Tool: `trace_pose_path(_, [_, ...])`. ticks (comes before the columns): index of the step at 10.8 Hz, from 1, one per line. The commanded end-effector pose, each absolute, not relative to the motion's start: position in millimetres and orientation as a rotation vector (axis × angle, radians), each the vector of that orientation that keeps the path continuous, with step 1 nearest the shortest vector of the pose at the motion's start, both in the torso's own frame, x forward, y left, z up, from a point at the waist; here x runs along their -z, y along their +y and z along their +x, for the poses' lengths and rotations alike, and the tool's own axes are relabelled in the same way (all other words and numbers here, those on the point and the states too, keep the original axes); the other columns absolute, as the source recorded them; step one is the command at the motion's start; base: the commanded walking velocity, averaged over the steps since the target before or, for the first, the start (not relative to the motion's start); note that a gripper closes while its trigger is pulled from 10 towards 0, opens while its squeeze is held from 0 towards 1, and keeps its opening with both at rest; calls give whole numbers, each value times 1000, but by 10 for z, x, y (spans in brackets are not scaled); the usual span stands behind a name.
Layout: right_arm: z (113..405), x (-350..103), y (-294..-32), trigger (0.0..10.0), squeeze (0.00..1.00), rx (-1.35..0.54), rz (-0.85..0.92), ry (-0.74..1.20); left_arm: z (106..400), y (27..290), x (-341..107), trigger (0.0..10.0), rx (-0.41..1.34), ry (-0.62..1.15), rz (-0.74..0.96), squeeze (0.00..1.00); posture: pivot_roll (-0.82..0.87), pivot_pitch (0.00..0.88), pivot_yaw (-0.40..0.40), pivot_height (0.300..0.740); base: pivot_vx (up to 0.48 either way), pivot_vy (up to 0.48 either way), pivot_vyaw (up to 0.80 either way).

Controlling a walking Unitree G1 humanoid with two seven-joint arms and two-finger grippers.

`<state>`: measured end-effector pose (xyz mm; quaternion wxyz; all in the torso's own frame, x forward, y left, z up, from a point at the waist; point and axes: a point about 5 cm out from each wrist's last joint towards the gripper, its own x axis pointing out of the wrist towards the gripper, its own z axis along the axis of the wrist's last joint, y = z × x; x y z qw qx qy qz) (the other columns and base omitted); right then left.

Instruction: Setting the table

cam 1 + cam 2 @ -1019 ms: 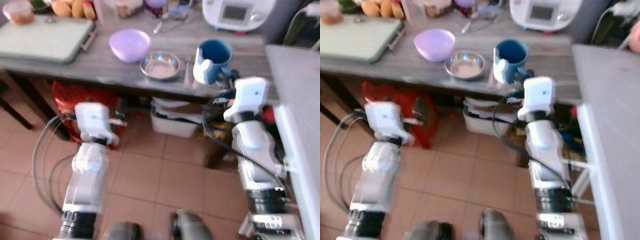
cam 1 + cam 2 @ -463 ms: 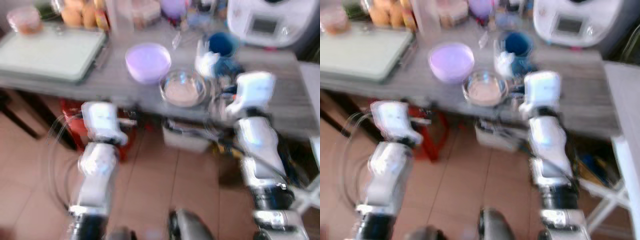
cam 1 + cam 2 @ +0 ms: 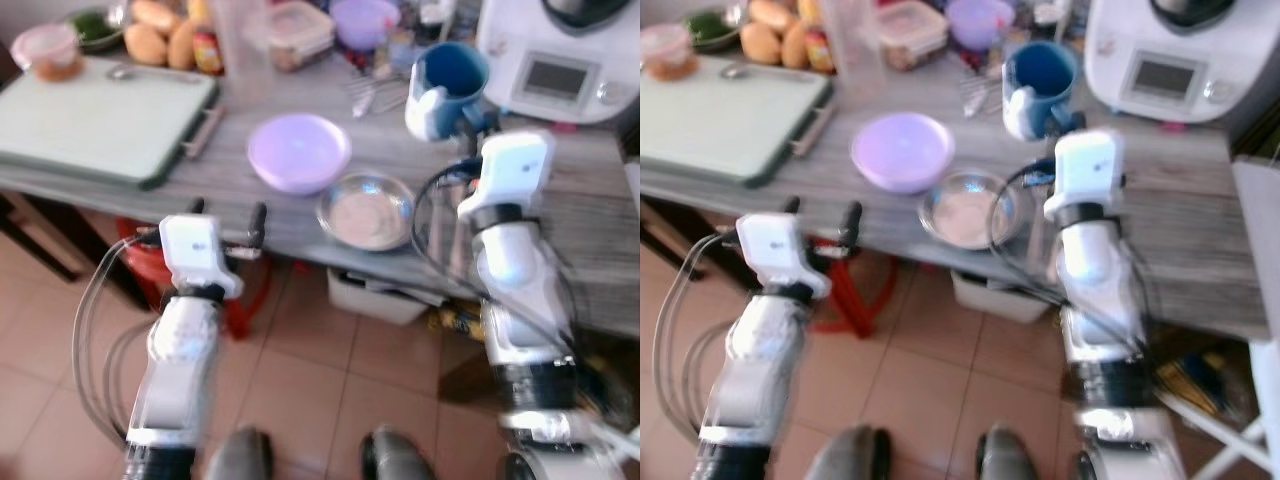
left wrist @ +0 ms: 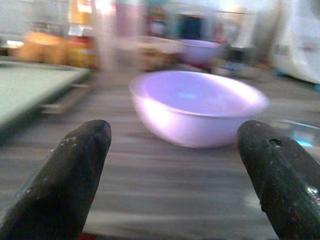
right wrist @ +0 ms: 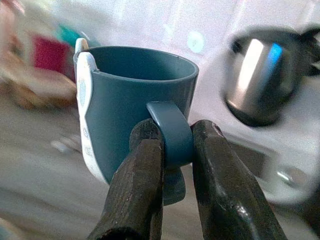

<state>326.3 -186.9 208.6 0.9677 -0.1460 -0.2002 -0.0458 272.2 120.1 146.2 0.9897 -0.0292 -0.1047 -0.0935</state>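
Our right hand (image 5: 172, 200) pinches the blue mug (image 3: 447, 88) by its handle, lifted over the bench's (image 3: 590, 190) far side for carrying, while our left hand (image 4: 175, 170) gapes toward the lilac bowl (image 3: 298, 152) near the front edge.

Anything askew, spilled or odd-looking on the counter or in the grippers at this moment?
Nothing spilled or broken. The right gripper pinches the blue mug by its handle, and a white object clings to the mug's side. The left gripper is open, facing the upright purple bowl beside the steel bowl.
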Motion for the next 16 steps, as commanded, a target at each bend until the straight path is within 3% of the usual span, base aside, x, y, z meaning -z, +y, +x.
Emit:
trace_pose_path(1, [3273, -2102, -1924, 10000, 0, 122, -287, -409, 2686, 1318, -1496, 10000, 151, -217, -44, 0, -12, 160, -16, 740, 0, 0, 0])
trace_pose_path(4, [3417, -2047, -2081, 10000, 0, 113, -284, -329, 2640, 1463, -1486, 10000, 106, -202, -40, 0, 14, 187, -17, 740, 0, 0, 0])
trace_pose_path(8, [3595, -2136, -2158, 10000, 0, 33, -254, -327, 2556, 1398, -1456, 10000, 136, -162, -80, 0, 19, 237, -11, 740, 0, 0, 0])
trace_pose_path(11, [3740, -2231, -2106, 10000, 0, -104, -200, -346, 2460, 1378, -1525, 10000, 222, -157, -131, 0, 61, 286, 7, 740, 97, 0, 0])
trace_pose_path(16, [3826, -2212, -1960, 10000, 0, -239, -166, -351, 2335, 1517, -1522, 10000, 193, -103, -65, 0, 125, 321, 47, 740, 51, 0, 0])
